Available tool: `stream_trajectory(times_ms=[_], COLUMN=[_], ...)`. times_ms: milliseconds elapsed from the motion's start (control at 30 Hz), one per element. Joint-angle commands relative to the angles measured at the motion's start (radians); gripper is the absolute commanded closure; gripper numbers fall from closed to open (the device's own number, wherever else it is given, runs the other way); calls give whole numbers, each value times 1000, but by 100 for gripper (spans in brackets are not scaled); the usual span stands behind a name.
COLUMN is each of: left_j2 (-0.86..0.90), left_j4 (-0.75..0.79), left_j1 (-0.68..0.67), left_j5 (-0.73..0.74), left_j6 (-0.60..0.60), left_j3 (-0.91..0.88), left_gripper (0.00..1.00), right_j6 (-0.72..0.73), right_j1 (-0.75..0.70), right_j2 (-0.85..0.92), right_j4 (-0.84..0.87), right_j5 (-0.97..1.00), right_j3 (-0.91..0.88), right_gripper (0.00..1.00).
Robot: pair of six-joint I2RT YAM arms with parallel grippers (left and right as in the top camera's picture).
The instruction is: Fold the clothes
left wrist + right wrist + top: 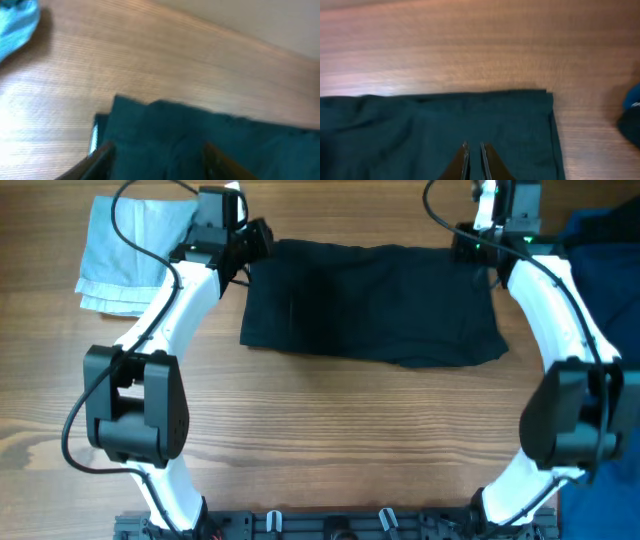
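Observation:
The black shorts-like garment (370, 300) lies flat at the far middle of the table. My left gripper (255, 238) is at its far left corner. In the left wrist view its fingers (157, 155) are spread wide over the black cloth (200, 125), and a white strip (93, 137) shows at the cloth's left edge. My right gripper (468, 248) is at the far right corner. In the right wrist view its fingers (473, 146) are almost together over the flat cloth (410, 120), with only a thin slit between them and no cloth visibly lifted.
A pale blue garment (130, 255) lies at the far left and also shows in the left wrist view (15, 25). A navy garment (605, 270) lies at the right edge, and a bit of it shows in the right wrist view (632, 117). Bare wood (340, 440) lies in front.

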Motion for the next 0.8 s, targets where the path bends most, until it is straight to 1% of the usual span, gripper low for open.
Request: stream_trajectory(times_ms=[0, 33, 67, 133, 200, 267, 300, 333, 433, 500, 567, 600, 633, 700, 767], left_j2=[77, 105, 150, 206, 257, 304, 319, 323, 294, 227, 100, 16, -51, -87, -69], left_j4=[105, 144, 209, 269, 296, 298, 299, 313, 333, 325, 243, 127, -16, -209, -356], left_j1=[-27, -35, -49, -58, -60, -58, -52, -40, -21, -20, -30, -45, -62, -89, -118], left_j5=[53, 53, 53, 53, 45, -19, -82, -106, -77, -66, -66, -43, -16, -6, -7], left_j6=[7, 7, 7, 7, 4, 8, 9, 8, 8, 8, 3, 3, 3, 4, 4], left_j3=[5, 5, 5, 5, 5, 5, 5, 5, 20, 29, 29, 29, 29, 29, 28], left_gripper=[91, 94, 95, 94, 93, 94, 93, 94, 96, 96, 96, 95, 93, 92, 91], right_j6=[8, 9, 12, 12, 12, 11, 12, 12, 8, 9, 12, 11, 11, 11, 13], right_j1=[-7, -7, -7, -7, -7, -7, -7, -7, -7, -7, -7, -7, -7, -5, -5], right_j2=[126, 160, 218, 262, 291, 282, 253, 200, 55, -82, -204, -251, -259, -253, -253], right_j4=[60, 79, 110, 129, 132, 121, 111, 85, -14, -151, -328, -447, -546, -628, -605], right_j5=[13, 13, 13, 13, 13, -35, -76, -85, -85, -108, -174, -236, -267, -266, -266], right_j3=[-21, -21, -21, -21, -21, -17, -10, -5, -5, -5, -5, -5, -5, -41, -135], right_gripper=[90, 90, 90, 89, 86, 87, 86, 85, 84, 85, 89, 91, 93, 95, 95])
